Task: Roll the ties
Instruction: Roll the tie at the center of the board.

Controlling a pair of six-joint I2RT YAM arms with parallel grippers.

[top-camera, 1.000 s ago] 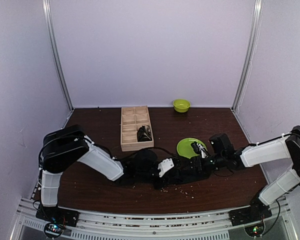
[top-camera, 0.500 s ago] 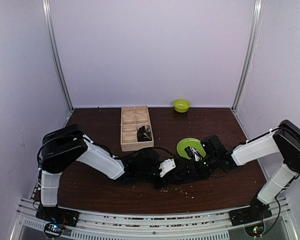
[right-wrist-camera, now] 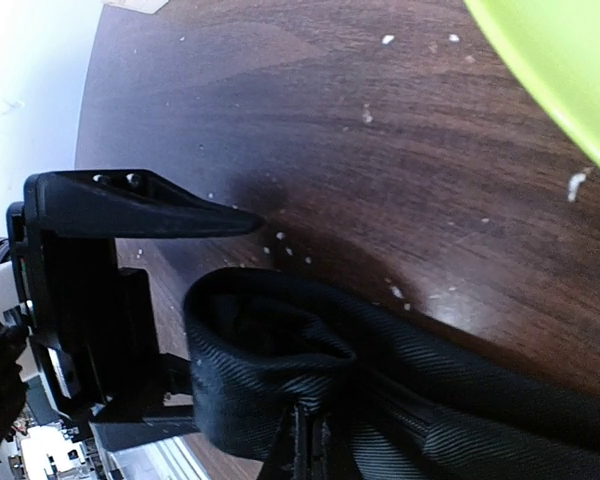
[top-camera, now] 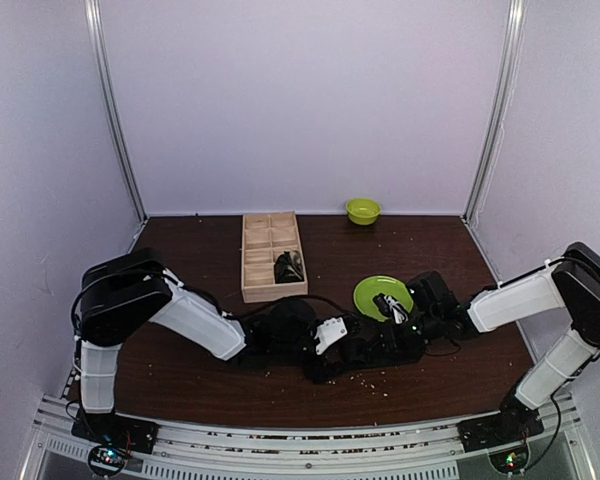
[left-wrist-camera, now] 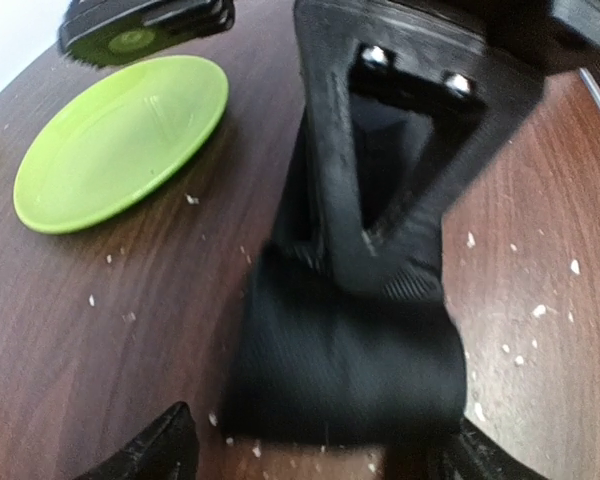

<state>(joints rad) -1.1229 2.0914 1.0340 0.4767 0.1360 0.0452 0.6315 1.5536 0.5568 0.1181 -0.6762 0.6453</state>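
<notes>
A black tie point(left-wrist-camera: 345, 360) lies on the brown table, partly rolled into a loop point(right-wrist-camera: 265, 365). In the top view it is a dark mass point(top-camera: 372, 352) between the two arms. My right gripper point(right-wrist-camera: 315, 452) is shut on the roll's edge, and the left wrist view shows it as a black wedge point(left-wrist-camera: 400, 170) bearing down on the fabric. My left gripper point(left-wrist-camera: 315, 455) is open, its fingertips point(left-wrist-camera: 155, 448) on either side of the roll's near end without pinching it. From above, both grippers point(top-camera: 352, 350) point(top-camera: 393, 335) meet at the table's middle.
A lime green plate point(top-camera: 382, 295) point(left-wrist-camera: 120, 140) point(right-wrist-camera: 570, 70) lies just behind the grippers. A wooden divided tray point(top-camera: 265, 240) with a dark bundle point(top-camera: 288, 266) in one compartment sits at the back left. A small green bowl point(top-camera: 362, 210) is by the rear wall. White crumbs dot the table.
The right gripper moved left to the tie and shut on it. The left gripper let go of the roll and opened wide.
</notes>
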